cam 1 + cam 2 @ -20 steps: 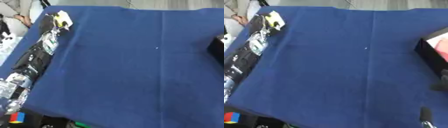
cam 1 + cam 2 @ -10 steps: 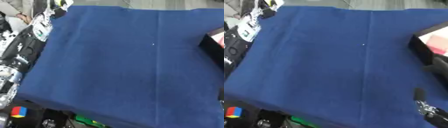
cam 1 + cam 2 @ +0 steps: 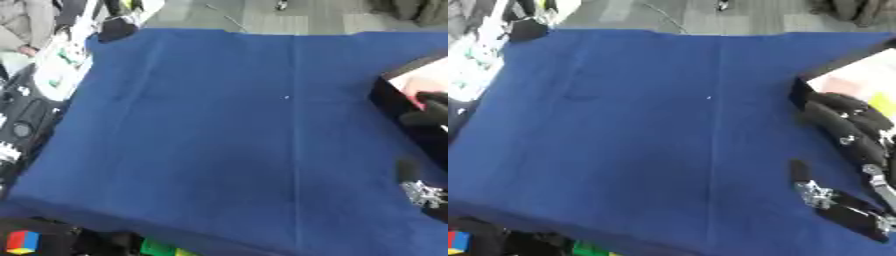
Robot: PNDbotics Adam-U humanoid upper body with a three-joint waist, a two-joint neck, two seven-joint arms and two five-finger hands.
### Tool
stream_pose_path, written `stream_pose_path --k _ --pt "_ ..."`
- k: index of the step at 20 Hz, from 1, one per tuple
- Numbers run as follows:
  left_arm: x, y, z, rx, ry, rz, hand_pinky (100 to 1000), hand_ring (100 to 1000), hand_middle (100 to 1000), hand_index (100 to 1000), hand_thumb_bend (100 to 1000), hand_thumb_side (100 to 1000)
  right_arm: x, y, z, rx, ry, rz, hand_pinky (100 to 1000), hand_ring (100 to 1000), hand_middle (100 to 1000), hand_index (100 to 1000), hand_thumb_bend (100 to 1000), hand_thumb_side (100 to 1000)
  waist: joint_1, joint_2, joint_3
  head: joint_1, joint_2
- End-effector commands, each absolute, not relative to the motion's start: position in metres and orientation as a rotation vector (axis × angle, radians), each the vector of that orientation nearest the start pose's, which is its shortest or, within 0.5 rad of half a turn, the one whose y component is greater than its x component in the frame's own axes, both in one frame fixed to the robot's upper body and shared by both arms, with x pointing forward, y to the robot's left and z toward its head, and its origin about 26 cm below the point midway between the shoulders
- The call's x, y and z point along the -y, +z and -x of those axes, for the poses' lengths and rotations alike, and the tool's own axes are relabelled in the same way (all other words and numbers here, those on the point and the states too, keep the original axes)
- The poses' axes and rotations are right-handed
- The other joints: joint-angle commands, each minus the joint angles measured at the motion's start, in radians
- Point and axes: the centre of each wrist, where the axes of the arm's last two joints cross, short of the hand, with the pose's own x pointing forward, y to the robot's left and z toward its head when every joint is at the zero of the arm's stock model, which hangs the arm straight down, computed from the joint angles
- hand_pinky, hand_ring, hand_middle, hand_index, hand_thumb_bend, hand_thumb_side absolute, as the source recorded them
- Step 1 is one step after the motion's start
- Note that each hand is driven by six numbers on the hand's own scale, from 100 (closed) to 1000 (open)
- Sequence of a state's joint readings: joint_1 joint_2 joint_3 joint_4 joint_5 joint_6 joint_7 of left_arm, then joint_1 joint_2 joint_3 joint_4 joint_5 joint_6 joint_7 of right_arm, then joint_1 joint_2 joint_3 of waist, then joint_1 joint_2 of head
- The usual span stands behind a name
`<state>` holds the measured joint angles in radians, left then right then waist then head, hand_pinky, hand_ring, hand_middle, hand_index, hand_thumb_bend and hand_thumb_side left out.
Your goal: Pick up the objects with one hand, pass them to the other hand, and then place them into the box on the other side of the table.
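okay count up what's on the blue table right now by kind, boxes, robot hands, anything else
Boxes: 1, the box at the right edge
Robot hands: 2, the right hand over the box and the left hand at the far left corner
White specks on the cloth: 1
Total: 4

Blue-clothed table (image 3: 219, 150), grey floor (image 3: 289, 15)
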<state>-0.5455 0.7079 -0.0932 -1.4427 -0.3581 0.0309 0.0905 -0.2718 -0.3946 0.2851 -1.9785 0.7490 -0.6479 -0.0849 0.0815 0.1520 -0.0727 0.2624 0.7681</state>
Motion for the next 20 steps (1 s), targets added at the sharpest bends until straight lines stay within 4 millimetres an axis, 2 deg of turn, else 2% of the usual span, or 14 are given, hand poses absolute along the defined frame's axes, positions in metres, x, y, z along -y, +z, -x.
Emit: stream_pose_path --k 1,6,8,10,12,13,20 --pt "-0.33 0.217 -0.375 1.905 -0.874 -0.868 694 376 313 456 100 293 0.209 0.175 -0.289 -2.757 -1.432 -0.475 897 890 754 999 100 100 -0.005 -0.02 0.007 -0.033 0.002" --pt "-0.284 0.208 -0.365 1.942 -1.049 -0.658 696 376 313 457 100 278 0.204 0.185 -0.291 -2.665 -1.456 -0.418 897 892 804 993 100 100 -0.009 -0.026 0.021 -0.071 0.002" --pt "-0.268 0.203 -0.362 1.947 -1.108 -0.583 696 375 312 456 100 275 0.202 0.189 -0.292 -2.632 -1.462 -0.397 899 896 831 996 159 100 -0.008 -0.026 0.025 -0.083 0.002" --pt "-0.254 0.2 -0.359 1.948 -1.151 -0.507 696 374 311 455 100 273 0.2 0.193 -0.293 -2.605 -1.462 -0.378 904 904 856 998 273 100 -0.007 -0.025 0.027 -0.095 0.002" --pt "-0.244 0.198 -0.357 1.946 -1.199 -0.45 697 375 311 455 100 271 0.197 0.196 -0.294 -2.582 -1.458 -0.358 910 913 874 1000 309 100 -0.006 -0.024 0.028 -0.106 0.002" --pt "-0.239 0.198 -0.356 1.945 -1.219 -0.424 697 374 311 455 100 270 0.196 0.197 -0.294 -2.572 -1.456 -0.346 919 927 897 1000 357 100 -0.005 -0.023 0.029 -0.111 0.002" --pt "-0.212 0.206 -0.347 1.969 -1.346 -0.257 699 374 311 454 100 270 0.188 0.199 -0.293 -2.533 -1.45 -0.251 930 943 929 1000 425 100 -0.005 -0.022 0.032 -0.148 0.002"
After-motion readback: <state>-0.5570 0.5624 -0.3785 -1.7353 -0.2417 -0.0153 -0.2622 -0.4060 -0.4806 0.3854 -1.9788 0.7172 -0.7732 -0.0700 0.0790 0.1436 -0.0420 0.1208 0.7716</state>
